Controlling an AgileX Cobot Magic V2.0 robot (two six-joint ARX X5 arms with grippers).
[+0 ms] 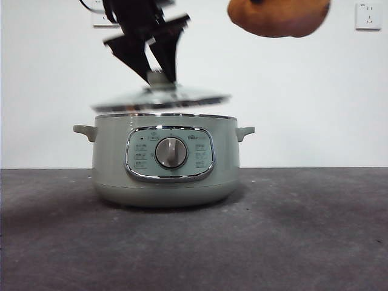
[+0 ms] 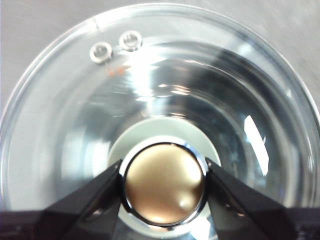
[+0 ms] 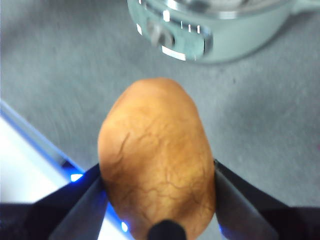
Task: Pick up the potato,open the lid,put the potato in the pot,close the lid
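Observation:
The sage-green pot (image 1: 163, 167) stands on the dark table with its dial facing me. My left gripper (image 1: 156, 66) is shut on the knob (image 2: 164, 182) of the glass lid (image 1: 160, 100), which hangs tilted just above the pot's rim. In the left wrist view the lid (image 2: 210, 100) fills the picture. My right gripper (image 3: 157, 185) is shut on the orange-brown potato (image 3: 157, 165) and holds it high in the air, above and to the right of the pot; it shows at the top of the front view (image 1: 279, 17). The pot also shows in the right wrist view (image 3: 220, 27).
A white wall stands behind the table, with a socket (image 1: 368, 16) at the top right. The table's pale edge with a blue light (image 3: 30, 165) shows in the right wrist view.

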